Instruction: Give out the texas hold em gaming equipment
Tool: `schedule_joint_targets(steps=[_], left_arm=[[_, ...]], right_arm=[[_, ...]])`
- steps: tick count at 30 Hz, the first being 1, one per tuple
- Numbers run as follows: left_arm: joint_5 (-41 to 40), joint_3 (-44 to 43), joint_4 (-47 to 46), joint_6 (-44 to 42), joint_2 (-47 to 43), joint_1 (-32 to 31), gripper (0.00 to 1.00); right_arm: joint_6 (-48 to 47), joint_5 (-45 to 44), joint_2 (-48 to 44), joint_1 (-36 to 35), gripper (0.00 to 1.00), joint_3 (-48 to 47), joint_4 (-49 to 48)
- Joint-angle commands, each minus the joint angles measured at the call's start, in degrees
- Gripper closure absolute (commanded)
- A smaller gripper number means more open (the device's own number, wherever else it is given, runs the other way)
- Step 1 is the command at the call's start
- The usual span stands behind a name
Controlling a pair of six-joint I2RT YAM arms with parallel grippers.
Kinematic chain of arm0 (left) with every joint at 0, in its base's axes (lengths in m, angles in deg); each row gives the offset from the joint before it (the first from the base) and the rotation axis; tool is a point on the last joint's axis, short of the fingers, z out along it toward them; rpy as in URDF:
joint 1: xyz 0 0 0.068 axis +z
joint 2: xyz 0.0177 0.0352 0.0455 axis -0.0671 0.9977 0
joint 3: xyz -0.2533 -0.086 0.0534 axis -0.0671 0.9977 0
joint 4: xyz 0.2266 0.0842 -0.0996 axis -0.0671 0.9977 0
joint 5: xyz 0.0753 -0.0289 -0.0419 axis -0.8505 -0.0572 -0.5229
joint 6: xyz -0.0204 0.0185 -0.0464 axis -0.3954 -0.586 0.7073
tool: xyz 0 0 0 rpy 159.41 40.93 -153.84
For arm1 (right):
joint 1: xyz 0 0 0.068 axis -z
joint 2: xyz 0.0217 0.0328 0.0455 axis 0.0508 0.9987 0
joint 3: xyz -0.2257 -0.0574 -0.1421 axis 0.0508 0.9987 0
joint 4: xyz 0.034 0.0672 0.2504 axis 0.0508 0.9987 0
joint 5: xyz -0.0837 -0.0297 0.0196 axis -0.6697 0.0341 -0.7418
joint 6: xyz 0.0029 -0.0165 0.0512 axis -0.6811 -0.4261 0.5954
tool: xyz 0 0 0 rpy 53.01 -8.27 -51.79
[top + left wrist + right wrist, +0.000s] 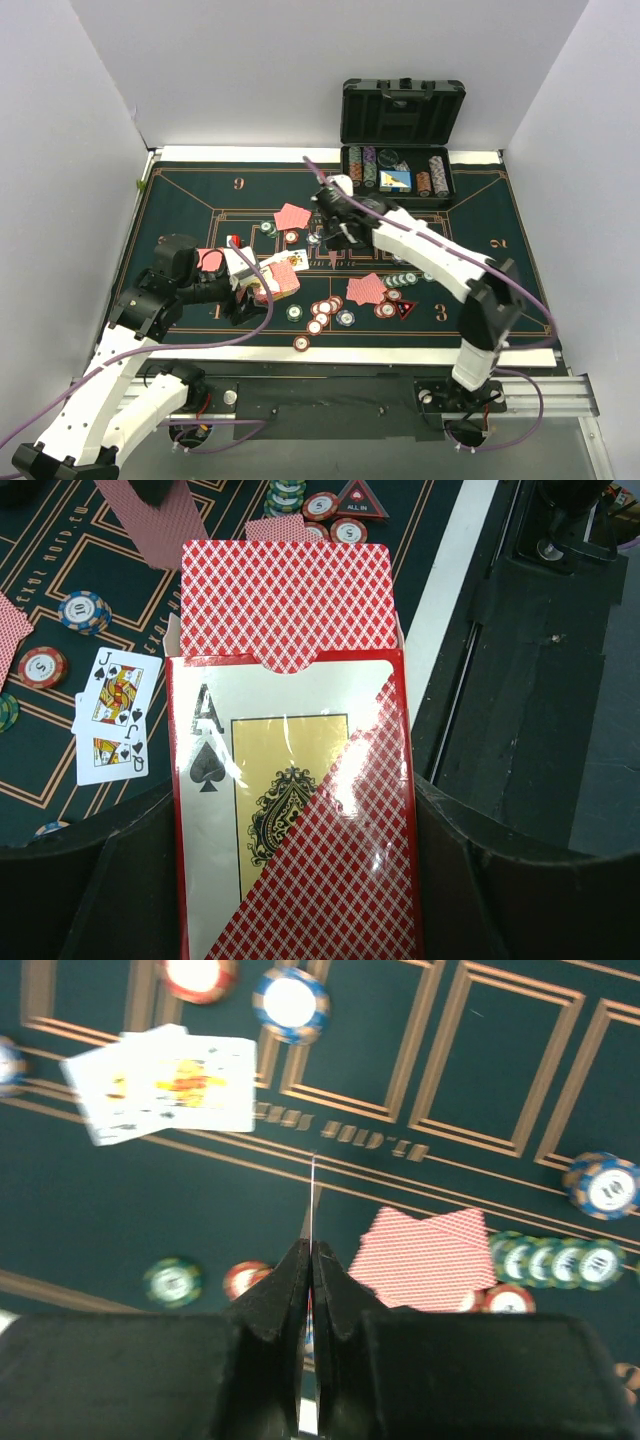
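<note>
My left gripper (290, 880) is shut on a red card box (290, 810) with an ace of spades on its front. Its dark fingers (120, 880) press both sides, and a deck of red-backed playing cards (285, 595) sticks out of the box's open top. In the top view the box (278, 278) hangs over the mat's left side. My right gripper (311, 1260) is shut on one playing card (313, 1195), seen edge-on, above the mat's middle (333, 245). Face-down card pairs (292, 215) (366, 289), face-up cards (292, 260) and poker chips (322, 315) lie on the felt.
A green felt mat (190, 205) with orange lines covers the table. An open black case (400, 140) with chip rows stands at the back right. A triangular "all in" marker (404, 310) lies near the right chips. White walls close in three sides.
</note>
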Motion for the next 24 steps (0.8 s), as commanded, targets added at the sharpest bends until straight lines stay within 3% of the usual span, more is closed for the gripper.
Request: schedule_joint_targets(steps=[1,12,24], left_arm=[[2.13,-3.55,-3.28,0.12,-0.88,0.27,1.0],[1.86,-3.55,-3.99,0.82,-1.06,0.27,1.0],[1.86,-3.37,-3.9,0.91,-1.14,0.27,1.0]], right_arm=[[-2.98,-17.68,6.65,-1.14,1.0,-6.38,9.14],[-3.33,-20.86,24.48,-5.01,1.0,-19.82,10.11],[-0.96,-12.78,34.25,-7.04,1.0,-26.78,9.07]])
